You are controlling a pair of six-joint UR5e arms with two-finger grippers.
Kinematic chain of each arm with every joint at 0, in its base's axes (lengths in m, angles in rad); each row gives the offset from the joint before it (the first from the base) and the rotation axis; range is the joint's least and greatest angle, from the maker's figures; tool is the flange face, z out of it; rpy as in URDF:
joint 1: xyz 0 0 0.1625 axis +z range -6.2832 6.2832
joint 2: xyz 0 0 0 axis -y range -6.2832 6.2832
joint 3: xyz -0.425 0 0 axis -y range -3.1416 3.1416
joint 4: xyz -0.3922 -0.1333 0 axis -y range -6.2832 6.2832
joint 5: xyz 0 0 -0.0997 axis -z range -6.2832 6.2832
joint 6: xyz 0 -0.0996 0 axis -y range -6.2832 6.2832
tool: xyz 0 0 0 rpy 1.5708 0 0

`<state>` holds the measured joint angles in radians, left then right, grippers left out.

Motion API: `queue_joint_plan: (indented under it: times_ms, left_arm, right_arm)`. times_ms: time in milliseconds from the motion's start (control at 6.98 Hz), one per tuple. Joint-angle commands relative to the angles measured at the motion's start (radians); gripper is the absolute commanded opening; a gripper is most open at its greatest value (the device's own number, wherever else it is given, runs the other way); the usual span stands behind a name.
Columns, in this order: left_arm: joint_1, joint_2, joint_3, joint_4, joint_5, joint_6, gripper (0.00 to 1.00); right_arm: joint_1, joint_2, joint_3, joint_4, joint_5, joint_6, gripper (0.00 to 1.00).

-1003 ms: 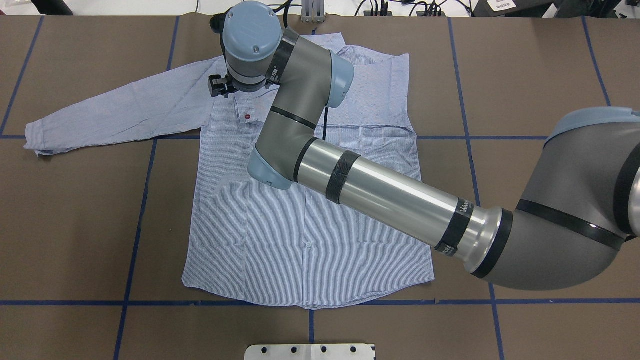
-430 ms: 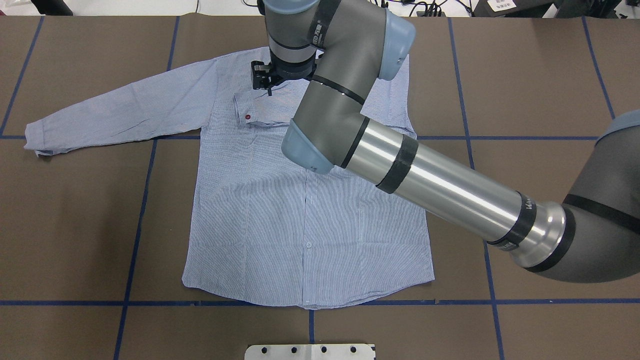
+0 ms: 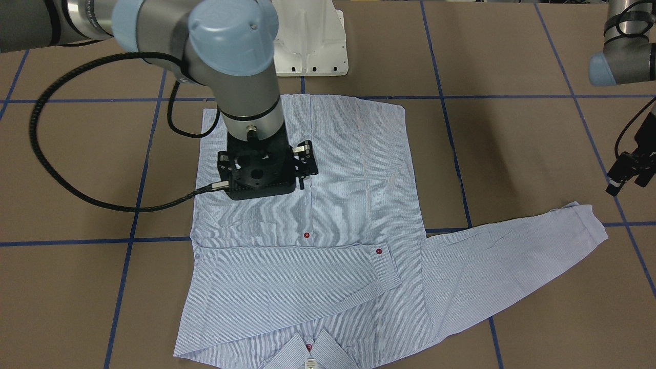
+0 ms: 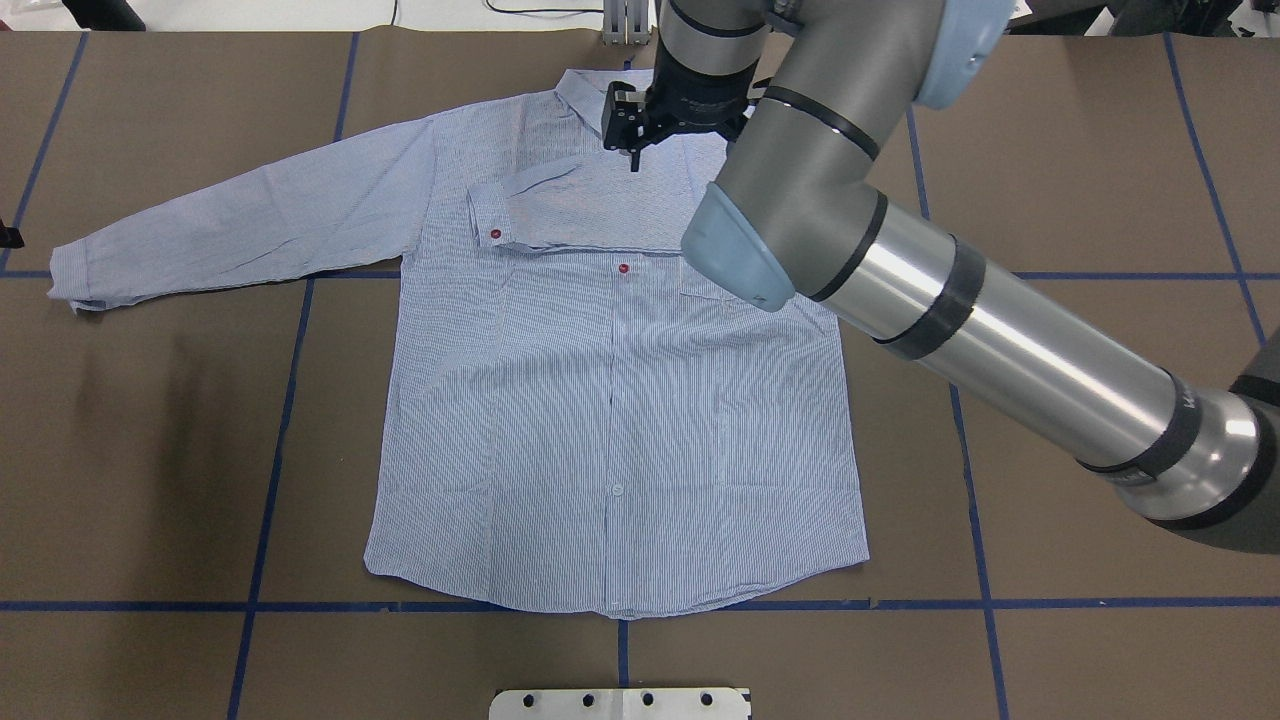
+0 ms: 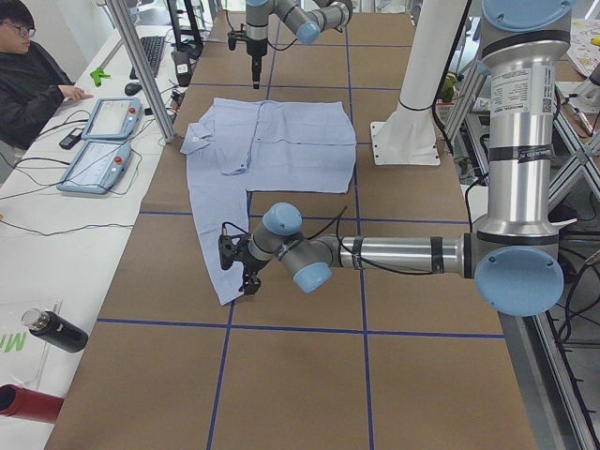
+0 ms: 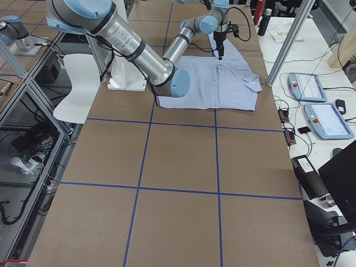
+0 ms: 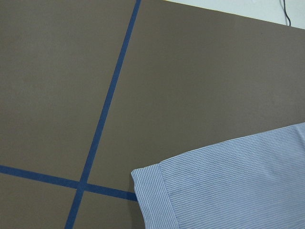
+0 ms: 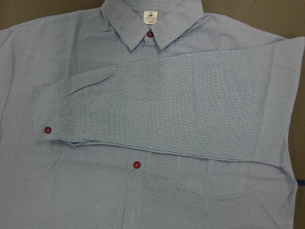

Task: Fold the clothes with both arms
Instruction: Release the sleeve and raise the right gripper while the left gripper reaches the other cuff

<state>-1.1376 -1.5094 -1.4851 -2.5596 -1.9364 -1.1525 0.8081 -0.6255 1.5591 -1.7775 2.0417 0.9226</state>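
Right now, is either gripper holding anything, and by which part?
Nothing is held. The right gripper hangs above the shirt, clear of it; the left gripper hovers beside the outstretched cuff.

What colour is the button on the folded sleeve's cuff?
Red. The cuff button shows best in the right wrist-mounted view.

Brown table [image 4: 150, 450] (blue tape grid [image 4: 272, 480]), striped shirt [image 4: 600, 420] spread flat, sleeve folded across

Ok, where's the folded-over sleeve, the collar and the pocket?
folded sleeve [image 8: 167, 102]: right wrist view, middle of the sleeve lying across the chest.
collar [image 8: 181, 21]: right wrist view, on one collar flap.
chest pocket [image 8: 214, 179]: right wrist view, the pocket's front, above its bottom seam.
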Motion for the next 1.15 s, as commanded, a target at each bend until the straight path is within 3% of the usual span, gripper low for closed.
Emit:
queue_joint_plan:
  times_ms: [0, 716, 1003]
  left_arm:
    - [0.129, -0.011, 0.101, -0.109, 0.129, -0.177, 0.99]
    - [0.151, -0.067, 0.162, -0.106, 0.151, -0.178, 0.96]
    - [0.153, -0.075, 0.177, -0.106, 0.152, -0.174, 0.9]
  right_arm:
    - [0.016, -0.054, 0.07, -0.017, 0.009, -0.007, 0.99]
    - [0.013, -0.056, 0.07, -0.016, -0.003, -0.002, 0.99]
    - [0.011, -0.057, 0.068, -0.016, -0.005, -0.002, 0.99]
